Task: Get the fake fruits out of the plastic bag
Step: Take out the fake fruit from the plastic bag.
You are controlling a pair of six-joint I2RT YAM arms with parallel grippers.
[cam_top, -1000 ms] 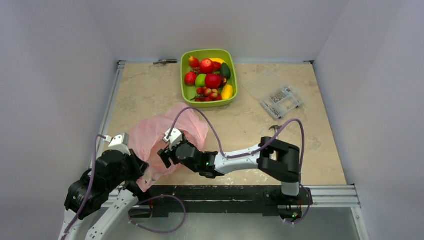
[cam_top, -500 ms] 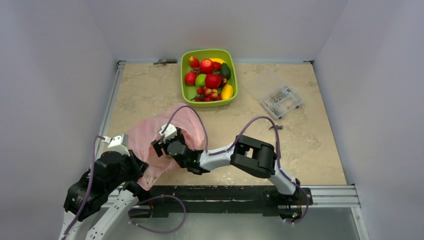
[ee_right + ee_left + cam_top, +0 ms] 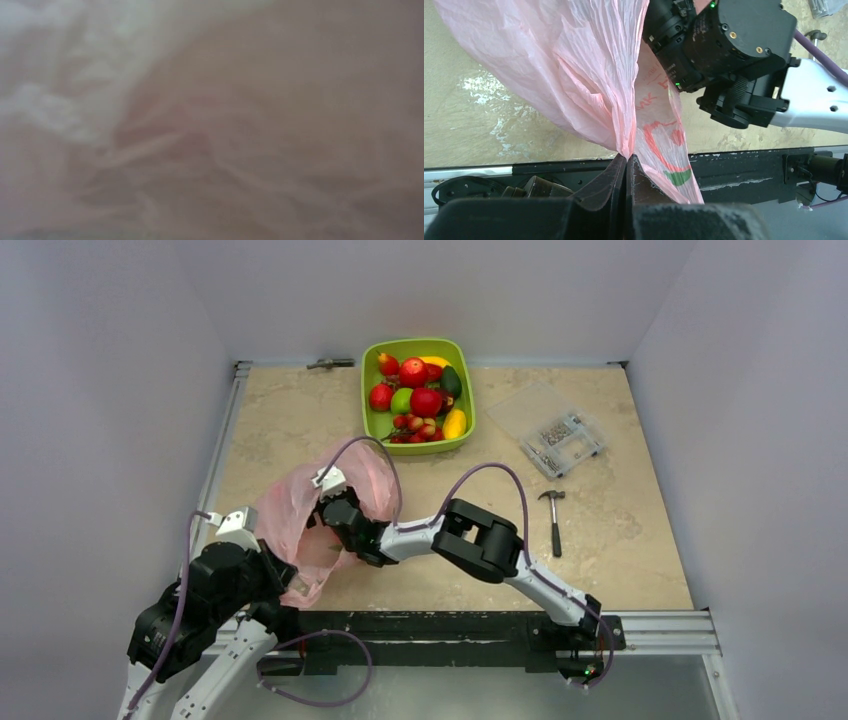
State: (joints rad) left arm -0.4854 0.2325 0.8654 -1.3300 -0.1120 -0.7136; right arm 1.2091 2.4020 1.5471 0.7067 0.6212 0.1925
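Observation:
The pink plastic bag (image 3: 285, 515) lies crumpled at the near left of the table. My left gripper (image 3: 626, 156) is shut on a pinched fold of the bag's near edge (image 3: 589, 65), and it also shows in the top view (image 3: 288, 583). My right gripper (image 3: 335, 508) reaches into the bag's mouth, and the plastic hides its fingers. The right wrist view shows only blurred pink plastic (image 3: 210, 130) close to the lens. No fruit shows inside the bag. The fake fruits (image 3: 424, 400) lie heaped in the lime-green tray (image 3: 369, 420) at the back.
A clear plastic box of small metal parts (image 3: 556, 435) sits at the back right. A small hammer (image 3: 553, 520) lies on the table right of my right arm. A small metal tool (image 3: 330, 363) lies at the back edge. The black rail (image 3: 450, 630) runs along the near edge.
My right arm has swung left and pushed its gripper deeper into the bag, which bulges up around it. The hammer is uncovered. The left gripper keeps its hold.

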